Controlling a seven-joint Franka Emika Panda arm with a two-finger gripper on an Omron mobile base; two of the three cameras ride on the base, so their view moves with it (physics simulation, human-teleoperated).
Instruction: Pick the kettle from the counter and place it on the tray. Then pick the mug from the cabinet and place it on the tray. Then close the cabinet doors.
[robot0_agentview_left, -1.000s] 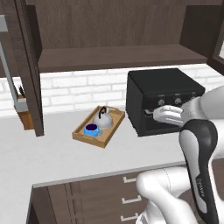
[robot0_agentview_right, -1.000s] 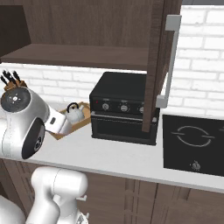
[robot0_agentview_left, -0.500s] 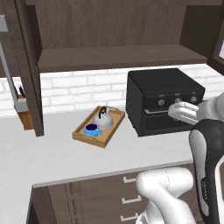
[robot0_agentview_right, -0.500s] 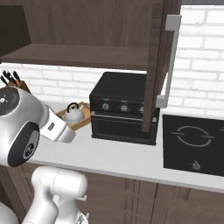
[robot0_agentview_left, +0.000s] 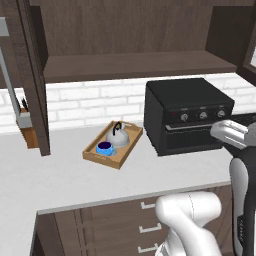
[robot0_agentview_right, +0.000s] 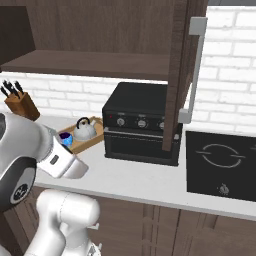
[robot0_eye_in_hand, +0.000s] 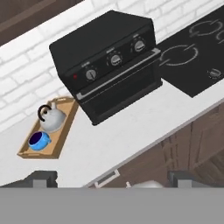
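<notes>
Right, I have the tray (robot0_agentview_left: 119, 161) on the counter (robot0_agentview_left: 65, 180) to the left of the black oven box (robot0_agentview_left: 187, 117), a shallow light-brown wooden rectangle with raised edges, set at a slant to the counter's front. On it sit the kettle (robot0_agentview_left: 118, 135), a squat silver-grey dome with a black arched handle, at the end nearer the brick wall, and the mug (robot0_agentview_left: 105, 148), bright blue with a dark inside, just beside it at the nearer end. The cabinet (robot0_agentview_left: 135, 65) above is open, with a door (robot0_agentview_left: 32, 80) standing out on the left and another door (robot0_agentview_right: 181, 75), with its silver bar handle, on the right over the oven.

In the hand view my gripper (robot0_eye_in_hand: 112, 178) hangs above the counter's front edge, its two dark fingertips (robot0_eye_in_hand: 41, 177) spread wide with nothing between them and touching nothing. The tray lies well apart from them, up and to the left in that view, beyond the left finger.
</notes>
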